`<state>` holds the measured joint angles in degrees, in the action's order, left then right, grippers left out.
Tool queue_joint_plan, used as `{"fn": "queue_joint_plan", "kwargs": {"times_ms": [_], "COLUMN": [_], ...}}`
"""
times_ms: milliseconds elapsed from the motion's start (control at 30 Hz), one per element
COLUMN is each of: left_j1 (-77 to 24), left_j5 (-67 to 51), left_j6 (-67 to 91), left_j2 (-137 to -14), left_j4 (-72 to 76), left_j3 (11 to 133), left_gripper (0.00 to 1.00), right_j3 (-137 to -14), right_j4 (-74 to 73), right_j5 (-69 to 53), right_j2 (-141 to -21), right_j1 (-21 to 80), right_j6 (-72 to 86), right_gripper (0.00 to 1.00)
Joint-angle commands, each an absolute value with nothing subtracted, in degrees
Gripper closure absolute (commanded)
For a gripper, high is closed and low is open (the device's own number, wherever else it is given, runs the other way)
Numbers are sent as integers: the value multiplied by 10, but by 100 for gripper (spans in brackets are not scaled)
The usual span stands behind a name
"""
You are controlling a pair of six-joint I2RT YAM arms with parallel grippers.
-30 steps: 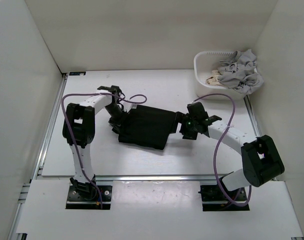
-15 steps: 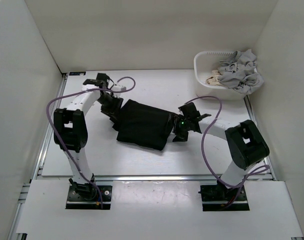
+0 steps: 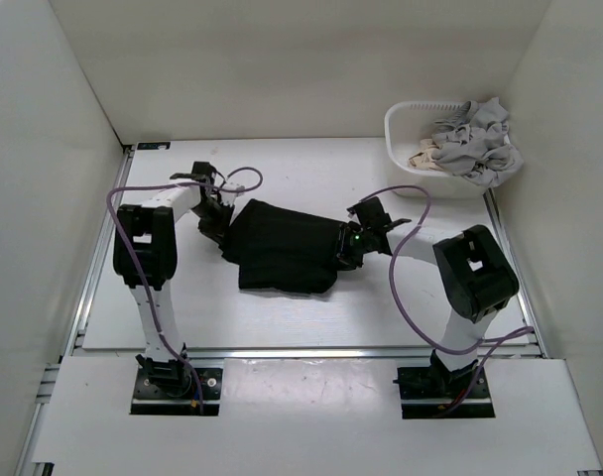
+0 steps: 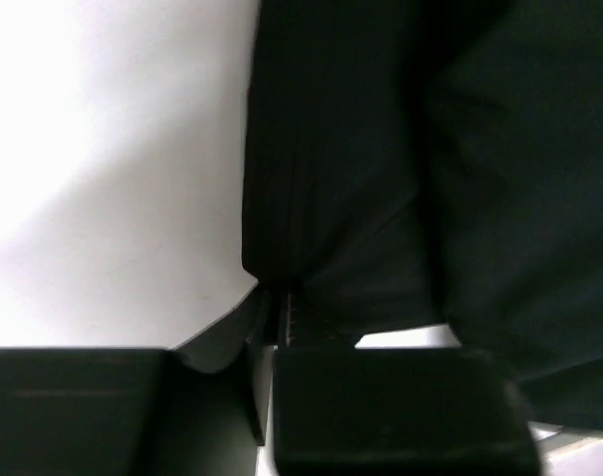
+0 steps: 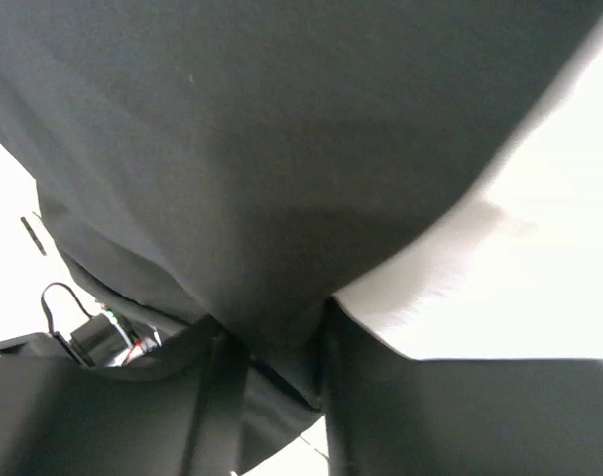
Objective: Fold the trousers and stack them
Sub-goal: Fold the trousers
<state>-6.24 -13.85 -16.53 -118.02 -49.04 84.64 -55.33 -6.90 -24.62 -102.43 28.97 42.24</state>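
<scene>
The black trousers (image 3: pixel 282 250) lie folded into a thick rectangle in the middle of the white table (image 3: pixel 182 307). My left gripper (image 3: pixel 222 226) sits at their left edge. In the left wrist view it (image 4: pixel 272 317) is shut, with a fold of the black fabric (image 4: pixel 381 178) drawn into the narrow slit between the jaws. My right gripper (image 3: pixel 343 248) is at the trousers' right edge. In the right wrist view it (image 5: pixel 277 347) is closed on a bunch of the dark cloth (image 5: pixel 282 149) that fills the gap between its fingers.
A white basket (image 3: pixel 396 139) stands at the back right, holding light grey garments (image 3: pixel 475 144) and a beige cloth (image 3: pixel 421 157). White walls enclose the table on three sides. Purple cables (image 3: pixel 406 278) loop beside both arms.
The left gripper opened, shifted along the trousers' left edge and shut on it again. The right gripper moved left onto the right edge and closed on the fabric.
</scene>
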Motion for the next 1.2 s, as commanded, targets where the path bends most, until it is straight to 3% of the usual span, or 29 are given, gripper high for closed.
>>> {"fn": "queue_joint_plan", "kwargs": {"times_ms": [0,200,233,333,433,533,633,933,1167], "left_j1": [-63,-74,-74,-74,-55,-49,-61,-84,-91], "left_j5": [-172,-248,-248,-236,-196,-145,-154,-303,-279], "left_j6": [-178,-183,-178,-172,-145,-123,-118,-113,-99], "left_j2": [-1155,-1072,-1054,-1025,-978,-933,-933,-1079,-1184], "left_j4": [-486,-493,-498,-504,-504,-487,-492,-529,-547], "left_j3": [783,672,661,640,658,727,794,864,952], "left_gripper": [86,86,79,62,62,61,52,48,44], "right_j3": [-577,-621,-629,-642,-647,-652,-666,-679,-679], "right_j4": [-95,-169,-174,-201,-212,-223,-229,-254,-254], "right_j5": [-237,-237,-237,-258,-258,-258,-263,-263,-263], "right_j2": [-1026,-1049,-1049,-1065,-1071,-1077,-1088,-1088,-1083], "right_j1": [247,207,207,207,201,201,201,201,201], "right_j6": [397,318,309,270,250,235,228,207,202], "right_gripper": [72,76,76,59,49,49,48,48,47]}}
